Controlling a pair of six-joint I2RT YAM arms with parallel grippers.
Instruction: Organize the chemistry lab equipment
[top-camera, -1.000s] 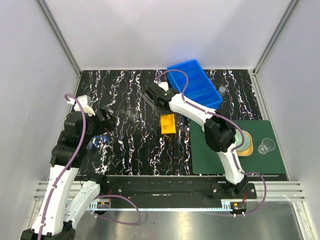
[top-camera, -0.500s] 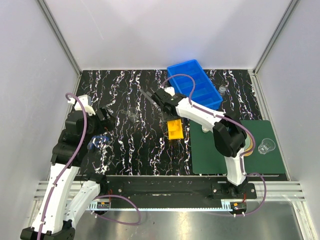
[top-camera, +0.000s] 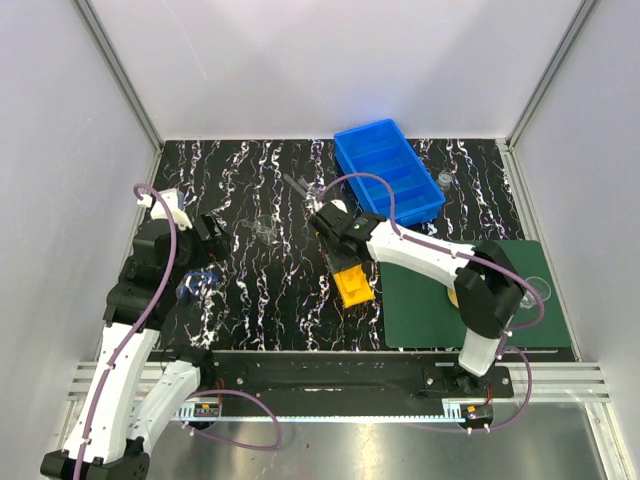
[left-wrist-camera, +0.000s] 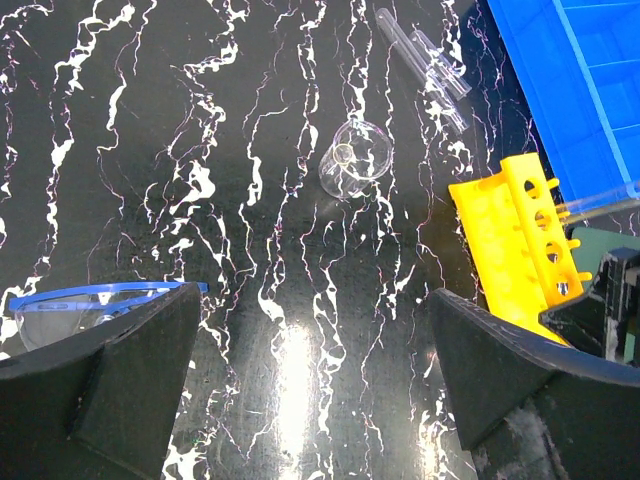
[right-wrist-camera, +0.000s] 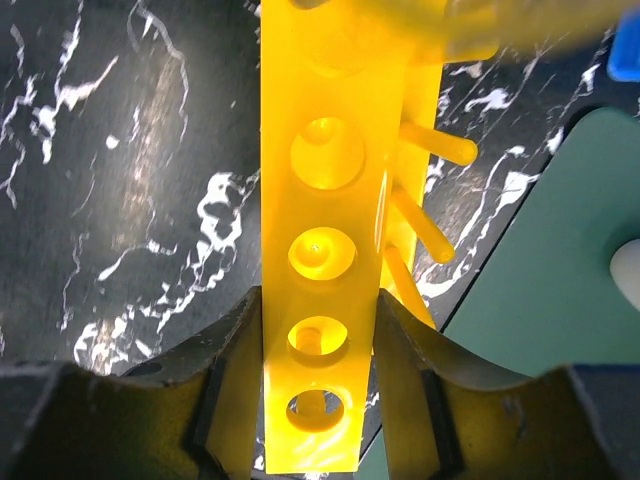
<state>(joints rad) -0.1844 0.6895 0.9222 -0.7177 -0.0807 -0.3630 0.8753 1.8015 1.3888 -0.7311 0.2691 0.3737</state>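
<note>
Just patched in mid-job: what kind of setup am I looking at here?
Probably a walled robot test cell staged as a chemistry bench, not a real lab: plain white panels enclose a black marbled table, and a glass beaker, loose tubes and a yellow holed rack are in view.

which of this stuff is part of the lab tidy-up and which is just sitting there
Part of the job: yellow rack, held in the right gripper; blue divided bin; glass tubes; small glass beaker.
Just lying about: blue-rimmed safety glasses; dark green mat.
</note>
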